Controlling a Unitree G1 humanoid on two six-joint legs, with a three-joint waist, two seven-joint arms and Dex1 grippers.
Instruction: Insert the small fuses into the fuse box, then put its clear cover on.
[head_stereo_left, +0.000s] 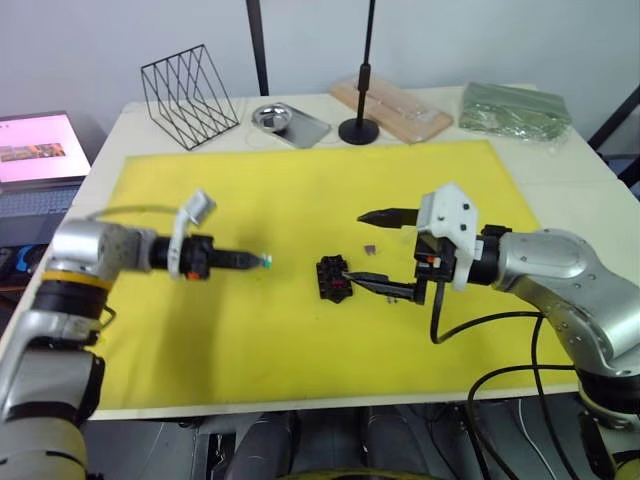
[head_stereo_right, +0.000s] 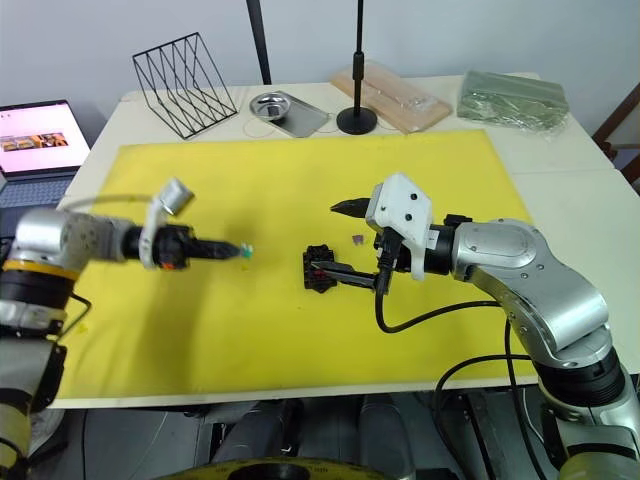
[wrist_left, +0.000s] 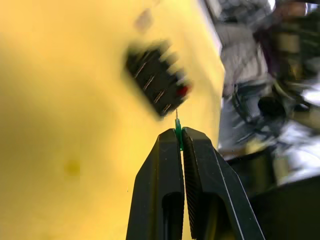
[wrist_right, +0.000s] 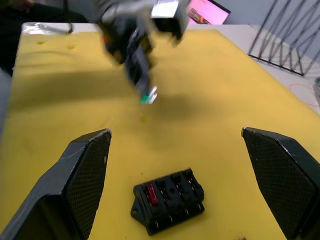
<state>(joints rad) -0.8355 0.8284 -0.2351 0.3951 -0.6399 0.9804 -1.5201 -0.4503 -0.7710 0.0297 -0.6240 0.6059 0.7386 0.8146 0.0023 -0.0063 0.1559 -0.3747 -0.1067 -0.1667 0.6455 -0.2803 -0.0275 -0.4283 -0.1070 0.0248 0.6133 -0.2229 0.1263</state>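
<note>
Black fuse box (head_stereo_left: 334, 278) near centre of yellow mat (head_stereo_left: 300, 190). Right of it, right gripper (head_stereo_left: 385, 251) spread wide, lower finger tip in the air well above the box. Left of the box, well apart, left gripper (head_stereo_left: 262, 262) pressed together, pinching green fuse (wrist_left: 178, 136) at the tip. Small purple fuse (head_stereo_left: 371, 247) on the mat just behind the box. Right wrist view adds: red fuse (wrist_right: 151, 194) seated in an end slot of the box. Left wrist view: green fuse's metal blade pointing toward the box. Laptop (head_stereo_left: 38, 150) off the mat's left edge; screen writing unreadable.
</note>
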